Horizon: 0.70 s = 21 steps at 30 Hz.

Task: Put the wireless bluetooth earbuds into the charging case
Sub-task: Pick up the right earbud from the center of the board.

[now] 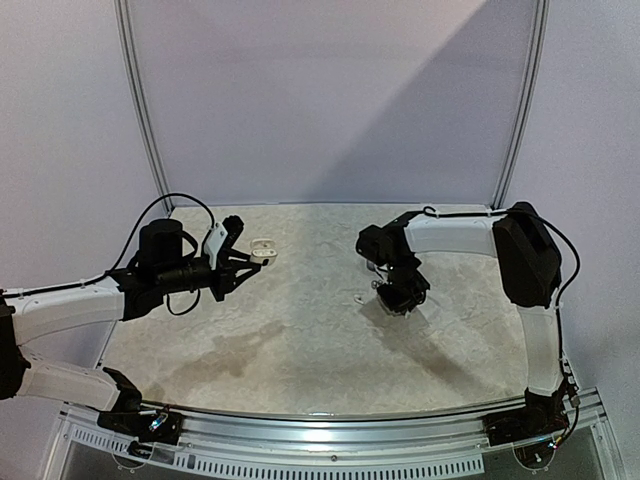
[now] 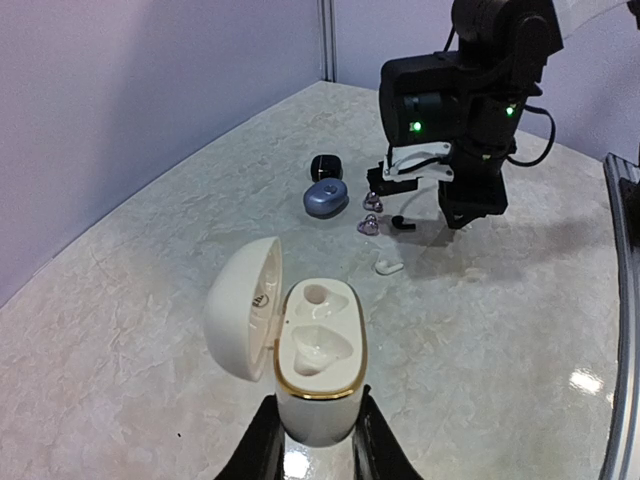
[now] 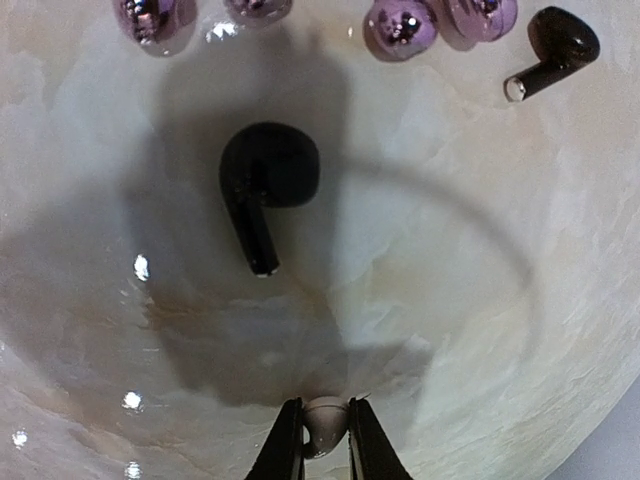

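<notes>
Right wrist: right gripper [image 3: 325, 410] pinches, seemingly, a white earbud [image 3: 325, 428]; left gripper [image 2: 317, 408] grips charging case [image 2: 320, 355] upright, open

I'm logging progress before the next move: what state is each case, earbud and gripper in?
White gold-rimmed charging case: lid open, both sockets empty.
Bluish oval case: closed, on the table.
Small white plastic earbud: pinched between right fingertips.
Black stemmed earbud: lying loose on the table.
Left gripper: shut on the charging case.
Right gripper: shut on the white earbud.
</notes>
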### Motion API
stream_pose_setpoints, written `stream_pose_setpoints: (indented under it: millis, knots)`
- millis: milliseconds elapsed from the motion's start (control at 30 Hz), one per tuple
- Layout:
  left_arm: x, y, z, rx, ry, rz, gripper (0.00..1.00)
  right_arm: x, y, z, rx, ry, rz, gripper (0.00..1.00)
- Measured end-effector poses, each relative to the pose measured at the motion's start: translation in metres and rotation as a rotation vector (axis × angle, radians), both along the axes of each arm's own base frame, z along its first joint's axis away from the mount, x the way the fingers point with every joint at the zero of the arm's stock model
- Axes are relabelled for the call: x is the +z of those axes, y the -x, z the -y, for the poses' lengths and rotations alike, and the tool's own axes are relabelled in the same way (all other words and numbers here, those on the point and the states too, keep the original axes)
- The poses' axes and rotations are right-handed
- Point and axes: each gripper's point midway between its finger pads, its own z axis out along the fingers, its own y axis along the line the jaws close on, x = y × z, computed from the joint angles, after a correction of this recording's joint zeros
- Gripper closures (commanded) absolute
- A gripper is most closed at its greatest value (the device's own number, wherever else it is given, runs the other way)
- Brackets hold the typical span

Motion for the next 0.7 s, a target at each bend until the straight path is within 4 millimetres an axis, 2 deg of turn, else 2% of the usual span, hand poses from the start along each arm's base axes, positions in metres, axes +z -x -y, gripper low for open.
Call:
stream_pose_setpoints:
  millis: [233,400,533,567,633,700]
  knots:
    - [0.0,0.0,0.0,0.0,0.0,0.0,1.0,0.006,-0.004,0.003,-0.024,-0.087,-0.001,1.0]
    - [0.001,0.0,0.001,0.0,0.011,-0.005,1.0,0.038,-0.013,-0.01,0.009,-0.235,0.068,1.0]
    - [0.006,0.003,0.005,-0.023,0.042,-0.022,1.0,0.096,-0.03,-0.04,0.115,-0.441,0.201,1.0]
    - [0.01,0.003,0.008,-0.038,0.056,-0.023,1.0,0.117,-0.034,-0.05,0.167,-0.505,0.251,1.0]
    - [0.022,0.003,0.015,-0.065,0.093,-0.017,1.0,0.168,-0.04,-0.07,0.287,-0.643,0.373,1.0]
    - [0.041,0.001,0.023,-0.101,0.145,0.004,1.0,0.229,-0.039,-0.089,0.434,-0.788,0.522,1.0]
